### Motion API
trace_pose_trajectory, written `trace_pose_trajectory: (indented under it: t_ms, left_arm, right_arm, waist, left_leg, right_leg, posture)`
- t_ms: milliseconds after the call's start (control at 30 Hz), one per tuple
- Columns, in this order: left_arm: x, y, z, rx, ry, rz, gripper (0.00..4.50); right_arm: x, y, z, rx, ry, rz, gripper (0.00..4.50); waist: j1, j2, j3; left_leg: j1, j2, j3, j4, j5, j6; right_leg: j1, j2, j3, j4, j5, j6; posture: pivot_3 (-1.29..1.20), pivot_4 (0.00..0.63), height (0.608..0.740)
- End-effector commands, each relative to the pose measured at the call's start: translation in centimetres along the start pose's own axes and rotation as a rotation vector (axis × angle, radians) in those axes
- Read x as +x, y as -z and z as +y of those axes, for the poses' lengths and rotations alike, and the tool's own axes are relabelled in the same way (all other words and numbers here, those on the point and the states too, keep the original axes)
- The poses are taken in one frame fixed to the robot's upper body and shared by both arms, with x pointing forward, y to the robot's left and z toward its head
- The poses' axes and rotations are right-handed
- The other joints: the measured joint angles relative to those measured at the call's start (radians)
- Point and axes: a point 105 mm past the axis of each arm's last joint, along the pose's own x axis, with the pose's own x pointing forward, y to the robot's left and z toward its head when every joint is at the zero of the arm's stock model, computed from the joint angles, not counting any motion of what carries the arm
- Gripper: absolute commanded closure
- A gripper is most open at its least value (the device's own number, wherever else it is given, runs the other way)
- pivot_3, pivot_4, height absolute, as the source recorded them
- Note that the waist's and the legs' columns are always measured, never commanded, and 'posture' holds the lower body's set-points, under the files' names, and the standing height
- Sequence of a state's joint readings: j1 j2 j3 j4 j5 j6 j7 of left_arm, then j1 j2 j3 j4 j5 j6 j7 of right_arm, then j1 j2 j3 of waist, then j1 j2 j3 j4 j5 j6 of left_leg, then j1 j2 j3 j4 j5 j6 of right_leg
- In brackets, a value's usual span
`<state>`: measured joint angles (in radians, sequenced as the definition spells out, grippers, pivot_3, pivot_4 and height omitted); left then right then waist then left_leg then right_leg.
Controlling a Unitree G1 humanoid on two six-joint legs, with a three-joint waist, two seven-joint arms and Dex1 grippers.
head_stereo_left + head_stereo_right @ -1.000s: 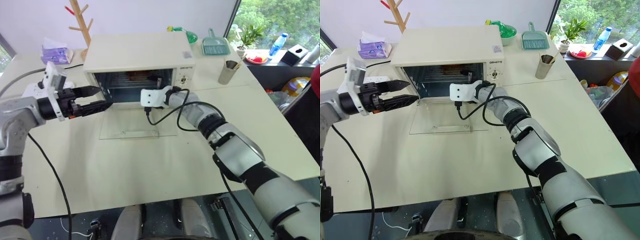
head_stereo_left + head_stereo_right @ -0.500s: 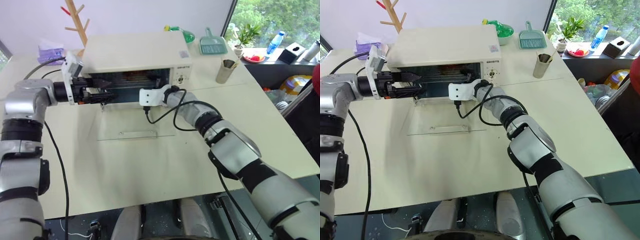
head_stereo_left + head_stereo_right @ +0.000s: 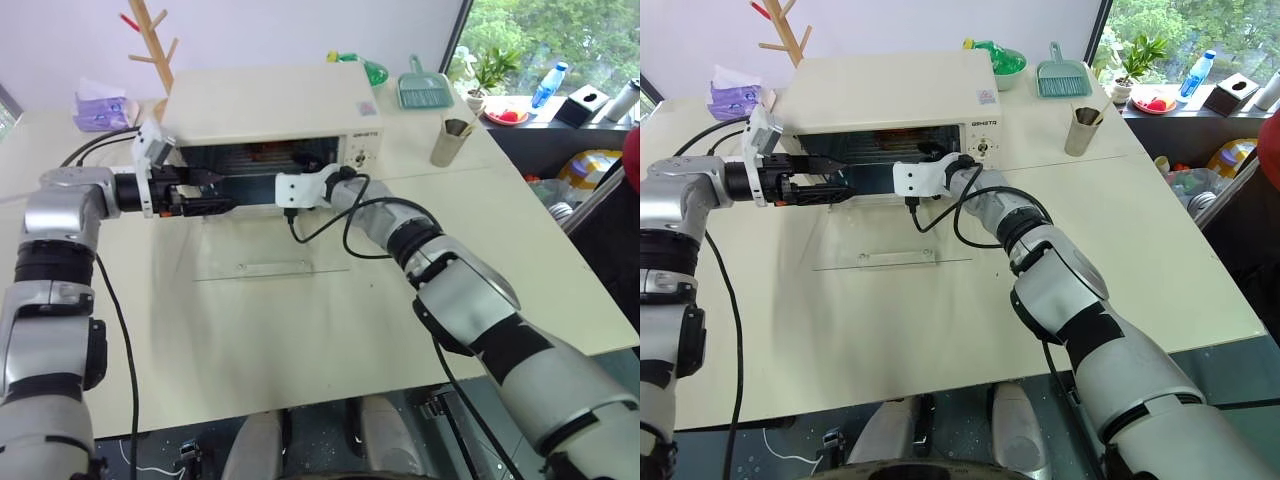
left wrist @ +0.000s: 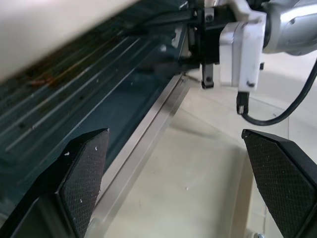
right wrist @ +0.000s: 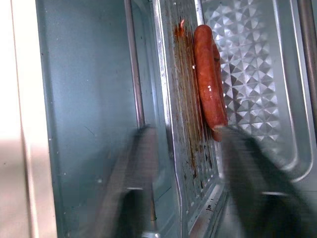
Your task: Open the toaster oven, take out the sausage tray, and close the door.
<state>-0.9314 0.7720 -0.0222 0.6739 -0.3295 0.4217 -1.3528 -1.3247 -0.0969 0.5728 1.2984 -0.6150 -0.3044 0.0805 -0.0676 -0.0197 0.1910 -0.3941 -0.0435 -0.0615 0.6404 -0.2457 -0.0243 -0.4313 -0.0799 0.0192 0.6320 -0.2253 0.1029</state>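
The cream toaster oven (image 3: 270, 105) stands at the back of the table. Its glass door (image 3: 270, 240) lies flat and open, handle (image 3: 272, 267) toward me. Inside, the silver sausage tray (image 5: 247, 64) holds reddish-brown sausages (image 5: 210, 84). My right gripper (image 3: 315, 162) reaches into the right part of the opening, at the tray's rim (image 5: 166, 99); motion blurs it there. My left gripper (image 3: 225, 192) is open and empty, level at the left end of the opening, just above the door's hinge edge (image 4: 148, 129). The right gripper's wrist (image 4: 237, 44) shows across from it.
A wooden rack (image 3: 160, 40) and a tissue packet (image 3: 100, 108) stand back left. A metal cup (image 3: 452, 142), green dustpan (image 3: 430, 92) and red plate (image 3: 510, 115) sit right of the oven. The right arm's black cable (image 3: 330, 235) hangs over the door.
My left gripper has swung in from the left and forward to the oven's opening, staying open. The right gripper has kept its place inside the oven.
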Motion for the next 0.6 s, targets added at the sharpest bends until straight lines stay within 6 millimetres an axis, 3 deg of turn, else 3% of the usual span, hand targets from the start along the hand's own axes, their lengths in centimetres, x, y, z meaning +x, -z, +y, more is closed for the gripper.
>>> trace_pose_trajectory:
  t_ms: [33,300,433,600]
  left_arm:
    - [-0.67,-0.27,0.49,0.023,-0.034,-0.013,0.00]
    - [-0.61,-0.03,0.77,0.027,-0.047,-0.010,0.00]
    - [-0.59,-0.03,0.80,0.032,-0.049,-0.013,0.00]
    - [-0.76,0.02,1.00,0.025,-0.059,-0.019,0.00]
  right_arm:
    - [0.02,-0.05,-2.03,-0.007,0.054,0.008,3.20]
    - [-0.03,0.41,-1.72,-0.005,0.045,0.029,3.20]
    - [0.00,0.32,-1.61,-0.004,0.039,0.026,4.48]
    - [0.02,0.09,-2.10,-0.002,0.062,0.017,4.48]
  waist:
    - [0.000,0.000,0.000]
    - [0.000,0.000,0.000]
    - [0.001,0.000,0.000]
    - [0.001,0.000,0.000]
  left_leg:
    - [0.000,0.000,0.000,0.000,0.000,0.000]
    - [0.000,0.000,0.000,0.000,0.000,0.000]
    - [0.000,0.000,0.000,0.000,0.000,0.000]
    - [0.000,0.000,0.000,0.000,0.000,0.000]
  right_leg:
    - [0.000,0.000,0.000,0.000,0.000,0.000]
    - [0.000,0.000,0.000,0.001,0.000,0.000]
    - [0.000,0.000,0.000,0.001,0.000,0.000]
    - [0.000,0.000,0.000,0.001,0.000,0.000]
  posture:
    - [0.00,0.150,0.740]
    - [0.00,0.150,0.740]
    - [0.00,0.150,0.740]
    - [0.00,0.150,0.740]
